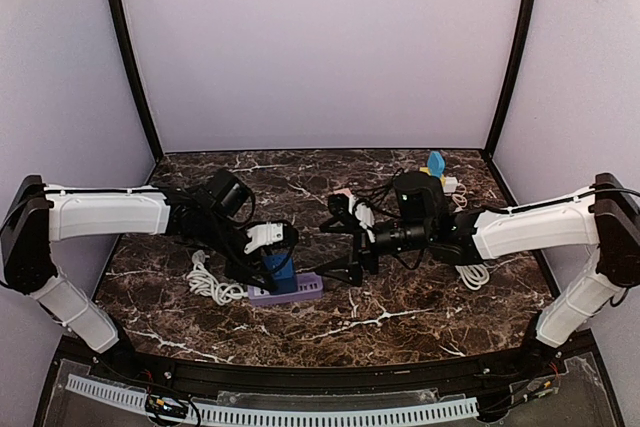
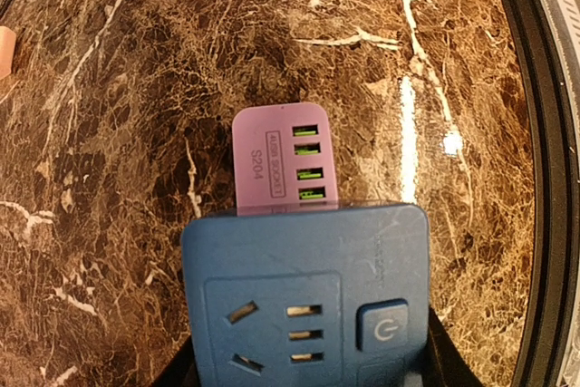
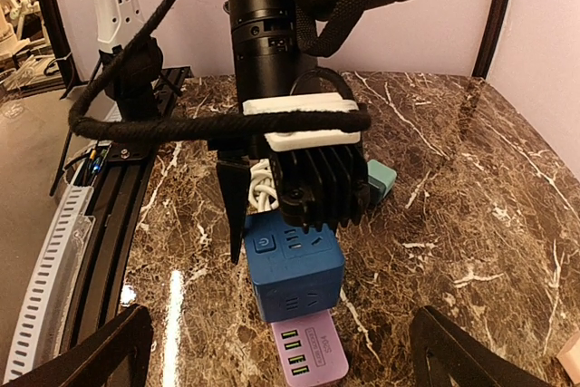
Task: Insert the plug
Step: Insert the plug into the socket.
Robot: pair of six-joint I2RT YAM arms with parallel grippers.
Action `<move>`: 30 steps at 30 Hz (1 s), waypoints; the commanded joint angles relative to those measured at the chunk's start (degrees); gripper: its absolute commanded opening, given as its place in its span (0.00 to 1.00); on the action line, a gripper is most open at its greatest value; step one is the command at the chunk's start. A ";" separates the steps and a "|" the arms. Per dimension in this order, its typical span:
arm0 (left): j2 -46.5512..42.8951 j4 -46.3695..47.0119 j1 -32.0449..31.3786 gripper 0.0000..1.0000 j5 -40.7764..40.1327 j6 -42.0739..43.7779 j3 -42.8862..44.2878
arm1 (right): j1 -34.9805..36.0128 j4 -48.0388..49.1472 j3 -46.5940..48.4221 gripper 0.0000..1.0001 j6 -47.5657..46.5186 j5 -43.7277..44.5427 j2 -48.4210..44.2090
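Your left gripper (image 1: 272,255) is pinching the cube (image 1: 281,272) by its sides, one socket face turned to its wrist camera. Your right gripper (image 1: 343,242) is spread wide with nothing in it, just beside the right end of the strip (image 1: 303,289). The cube sits over the left part of the strip, which lies flat on the table (image 1: 400,319), front-left of centre. I can't tell if the cube touches the strip or if its pins are in, because the underside is hidden in every view.

My read of the step is that you're seating the cube's plug into the strip.
- Hold the cube upright and square to the strip.
- Press straight down, with no twist and no rocking.
- The strip looks light and loose, so it may slide or tip. Set the right gripper on the free end with the USB ports to pin it.
- Don't let go until the cube sits flush.

For room, a cable coil (image 1: 207,283) lies just left of the strip, near your left fingers, so don't sweep that way. The right gripper is close on the other side, leaving little sideways slack between the arms. The front rail (image 1: 320,375) is near the strip. There is open marble behind and to the front-right. The clutter (image 1: 437,165) at the back right is well apart.
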 commanded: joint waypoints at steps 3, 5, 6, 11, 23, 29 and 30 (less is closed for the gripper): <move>1.62 0.21 -0.78 0.01 -7.28 2.81 -2.21 | -0.41 -0.12 1.96 0.99 0.01 -0.81 1.60; 2.15 -1.46 -0.77 0.01 -6.58 3.59 -1.85 | -0.46 -0.21 1.93 0.99 0.00 -0.75 1.55; 2.45 -2.02 -0.79 0.01 -5.66 3.72 -1.86 | -0.47 -0.17 1.77 0.99 -0.04 -0.75 1.45; 3.31 -6.71 -0.83 0.01 -2.02 3.04 -1.36 | -0.42 -0.27 1.47 0.99 -0.08 -0.78 1.32; 9.75 -10.47 -4.42 0.01 -10.23 3.24 -3.71 | -0.43 -0.92 2.78 0.99 1.03 -0.58 2.80; 12.65 -15.43 -4.96 0.01 -8.11 3.63 -1.49 | -0.51 -0.24 1.98 0.99 1.01 0.69 2.33; 12.67 -15.88 -4.91 0.01 -7.29 3.33 -1.05 | -0.50 -0.21 2.00 0.99 1.01 0.95 2.32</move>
